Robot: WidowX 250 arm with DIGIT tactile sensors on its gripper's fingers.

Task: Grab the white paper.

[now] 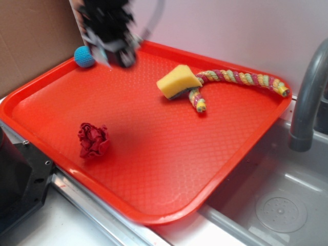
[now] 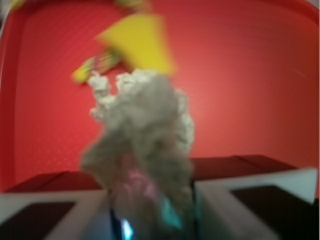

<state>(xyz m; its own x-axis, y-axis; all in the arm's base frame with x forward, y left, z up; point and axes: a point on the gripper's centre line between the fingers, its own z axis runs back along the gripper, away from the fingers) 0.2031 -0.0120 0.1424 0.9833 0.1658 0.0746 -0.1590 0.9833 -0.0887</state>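
Away from us, our gripper (image 2: 150,210) is clamped on the white paper (image 2: 142,135), lifted over the far left of the red tray (image 1: 169,169), which holds a yellow sponge (image 1: 178,81), rope (image 1: 241,79), blue ball (image 1: 83,56) and dark red ball (image 1: 93,139).

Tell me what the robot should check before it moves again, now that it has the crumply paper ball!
1. White paper sits between the gripper fingers: ok, the wrist view shows it there.
2. Grip is firm: cannot tell, the picture is blurred.
3. It is the off-white ball, not the red paper ball: ok, the red one lies on the tray.
4. Yellow sponge and rope are apart from the gripper: ok.
5. Blue ball beside the gripper: cannot tell if they touch.
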